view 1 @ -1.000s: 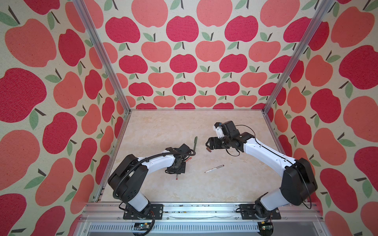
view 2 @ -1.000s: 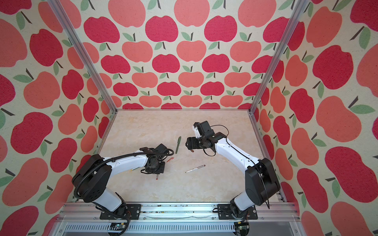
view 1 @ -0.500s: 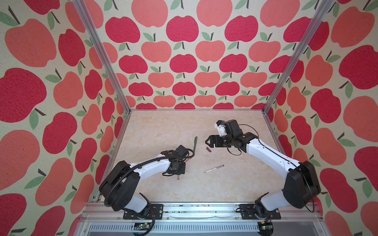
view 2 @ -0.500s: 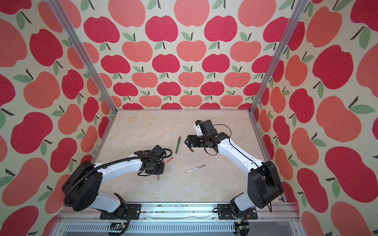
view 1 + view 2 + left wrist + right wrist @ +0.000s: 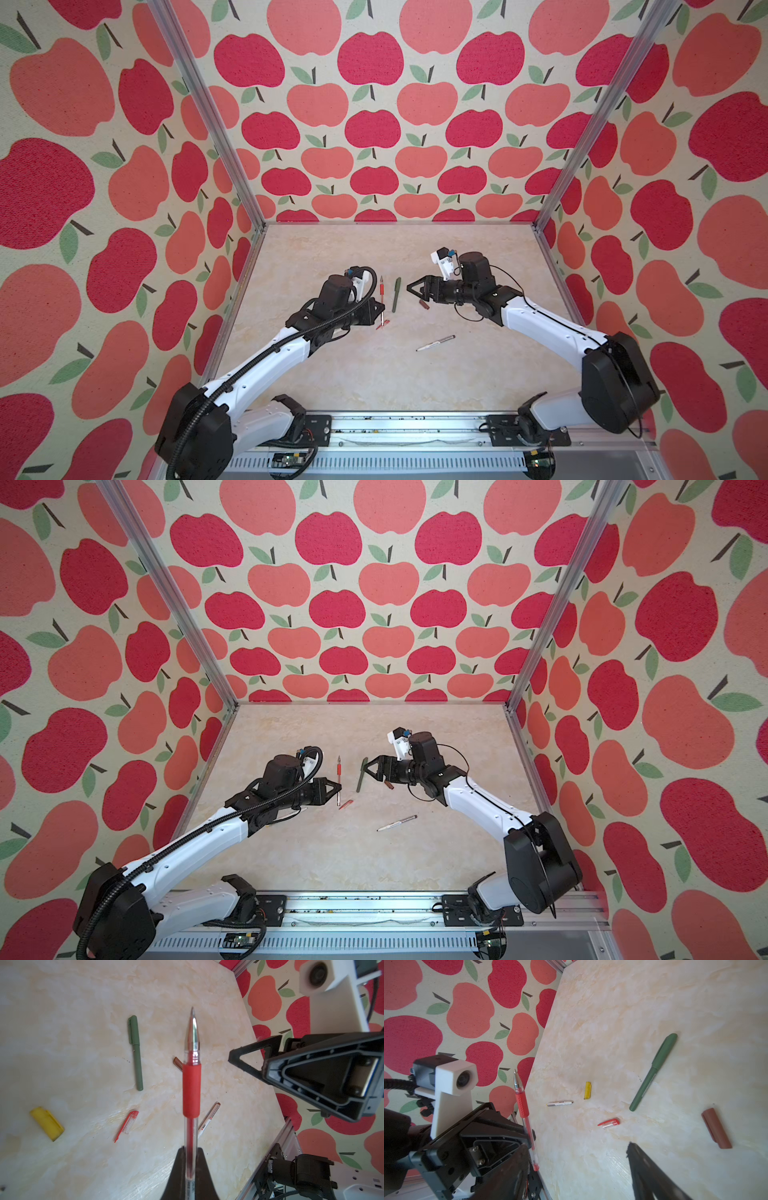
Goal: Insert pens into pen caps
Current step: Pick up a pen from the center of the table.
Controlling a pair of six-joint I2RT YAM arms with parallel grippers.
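We're clamping the left gripper (image 5: 190, 1150) tight on the red pen (image 5: 191, 1088), gripping the clear barrel near its back end. The metal tip is pointing away from the wrist & the pen is hanging above the table (image 5: 374, 374), not touching it. The right gripper (image 5: 413, 290) is hovering w/ jaws spread wide, nothing btwn them, just beside the maroon cap (image 5: 424, 304), which is lying flat. The green pen (image 5: 396, 295) is lying btwn the two grippers, its cap already on. The red cap (image 5: 382, 324) is lying on the table near the held pen's back end. The brown-tipped white pen (image 5: 435, 343) is lying nearer the front, apart from the rest. In the right wrist view we're also seeing the yellow cap (image 5: 587, 1090) & the yellow-ended white pen (image 5: 560, 1103) lying near each other, not touching.
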